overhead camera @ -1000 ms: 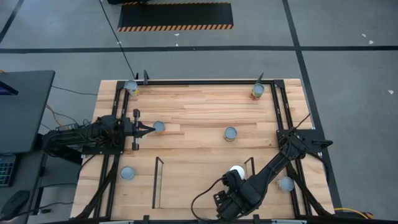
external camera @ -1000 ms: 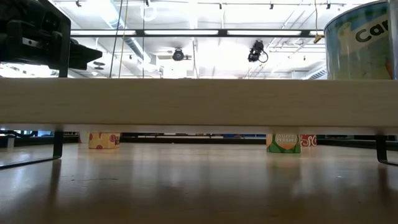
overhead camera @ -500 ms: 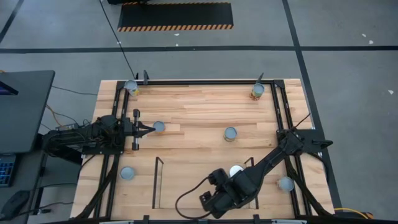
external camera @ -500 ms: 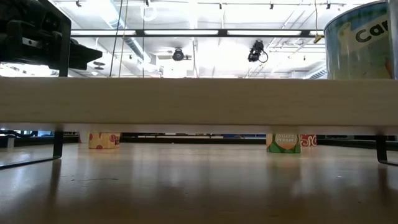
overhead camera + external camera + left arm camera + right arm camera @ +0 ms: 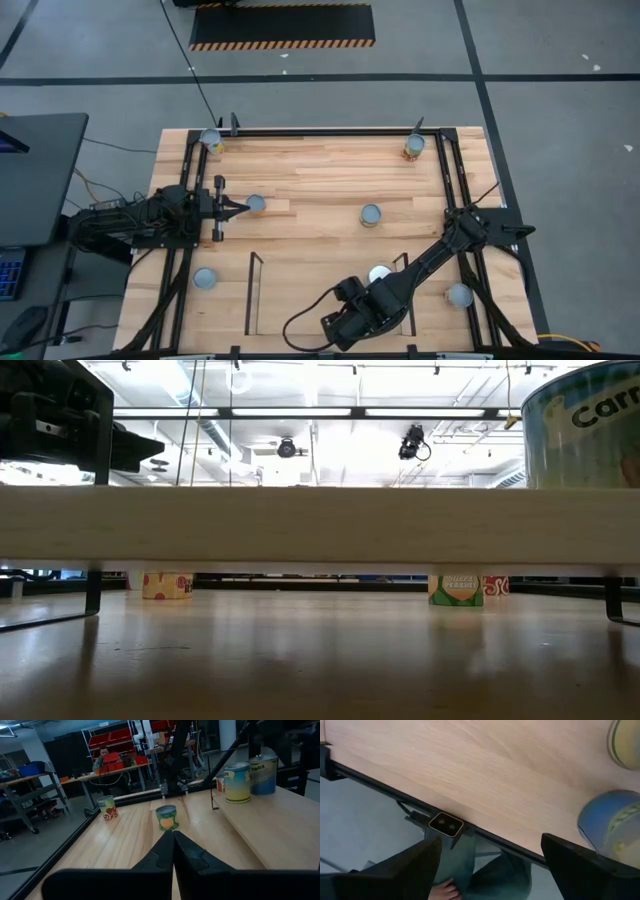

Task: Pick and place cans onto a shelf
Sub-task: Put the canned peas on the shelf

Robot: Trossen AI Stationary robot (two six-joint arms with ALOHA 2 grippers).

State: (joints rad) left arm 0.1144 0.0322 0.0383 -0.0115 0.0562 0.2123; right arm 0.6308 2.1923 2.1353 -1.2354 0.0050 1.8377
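From where I stand, the shelf (image 5: pixel 330 292) sits at the near edge of the table (image 5: pixel 320 165), a light-wood bay between thin dark rails. One white-topped can (image 5: pixel 379 273) stands on it, at the rail on the right arm's side. The right gripper (image 5: pixel 335 328) hangs over the shelf's near edge, just beside that can, fingers spread wide and holding nothing; its wrist camera looks down past the table edge, with a blue-labelled can (image 5: pixel 612 827) close by.

A second can stands on the shelf beside the white-topped one; the other cans are off the shelf. One (image 5: pixel 371 215) stands on the open table beyond it, two (image 5: pixel 211 140) (image 5: pixel 414 147) at the far corners, one (image 5: pixel 205 279) beside the shelf's left rail, one (image 5: pixel 460 295) beyond its right rail. The left gripper (image 5: pixel 240 207) waits farther from the shelf, jaws closed and empty, tips pointing at a can (image 5: pixel 256 204) just ahead of them.
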